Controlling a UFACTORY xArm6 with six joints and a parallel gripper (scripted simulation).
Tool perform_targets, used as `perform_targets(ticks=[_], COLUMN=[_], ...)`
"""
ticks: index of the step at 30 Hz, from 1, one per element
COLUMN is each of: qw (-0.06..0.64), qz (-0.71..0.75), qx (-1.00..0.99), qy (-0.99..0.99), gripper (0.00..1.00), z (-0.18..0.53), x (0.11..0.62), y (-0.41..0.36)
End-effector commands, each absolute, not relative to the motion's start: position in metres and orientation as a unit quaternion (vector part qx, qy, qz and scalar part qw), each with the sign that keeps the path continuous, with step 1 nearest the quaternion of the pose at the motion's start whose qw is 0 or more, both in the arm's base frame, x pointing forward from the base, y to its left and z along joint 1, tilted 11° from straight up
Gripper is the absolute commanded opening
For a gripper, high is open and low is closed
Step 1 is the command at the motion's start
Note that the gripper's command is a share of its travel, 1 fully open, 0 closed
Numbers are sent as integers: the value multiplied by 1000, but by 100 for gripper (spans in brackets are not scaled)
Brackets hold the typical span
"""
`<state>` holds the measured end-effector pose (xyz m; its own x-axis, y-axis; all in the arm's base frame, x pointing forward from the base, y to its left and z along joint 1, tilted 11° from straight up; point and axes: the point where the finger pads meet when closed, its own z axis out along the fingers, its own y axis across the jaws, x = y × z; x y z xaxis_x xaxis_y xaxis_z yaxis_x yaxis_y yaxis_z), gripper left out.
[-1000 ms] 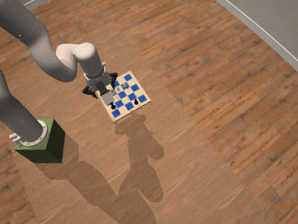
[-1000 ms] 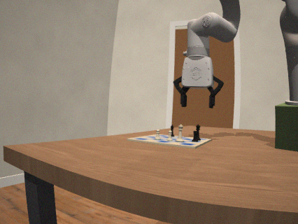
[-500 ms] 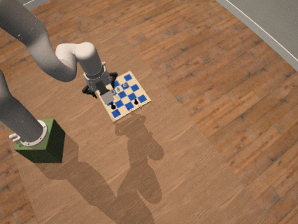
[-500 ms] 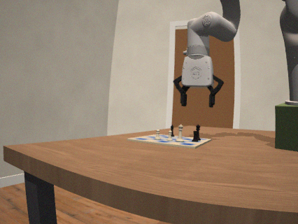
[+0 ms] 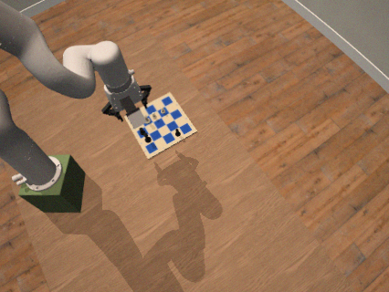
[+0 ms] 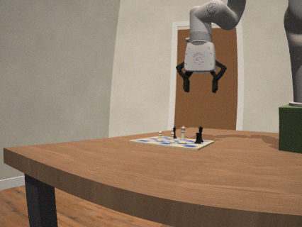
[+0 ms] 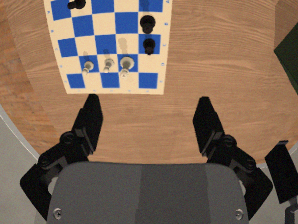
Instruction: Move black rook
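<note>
The small chessboard (image 5: pixel 162 125) lies on the wooden table and also shows in the wrist view (image 7: pixel 109 35). The black rook (image 7: pixel 149 46) stands upright in the board's right column as the wrist sees it. Another black piece (image 7: pixel 147 23) stands one square beyond it. In the overhead view the pair stands at the board's left side (image 5: pixel 144 135). My gripper (image 7: pixel 148 106) (image 6: pixel 200 85) is open and empty. It hangs high above the board's near edge. The edge labels are too small to read.
A third black piece (image 7: pixel 77 3) stands at the board's far left corner. Three white pieces (image 7: pixel 108 64) stand in a row near the edge closest to the gripper. The green arm base (image 5: pixel 57 182) stands on the table to the side of the board.
</note>
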<state>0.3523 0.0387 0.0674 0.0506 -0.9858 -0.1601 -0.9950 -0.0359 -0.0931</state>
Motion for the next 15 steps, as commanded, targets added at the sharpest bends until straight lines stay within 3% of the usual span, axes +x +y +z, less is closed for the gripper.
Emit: perform_targets(ticks=[1, 15], qw=[89, 89], qz=[26, 26], qx=[-719, -719], qy=[688, 688], gripper=[100, 100], z=[78, 91], x=[351, 350], y=[38, 35])
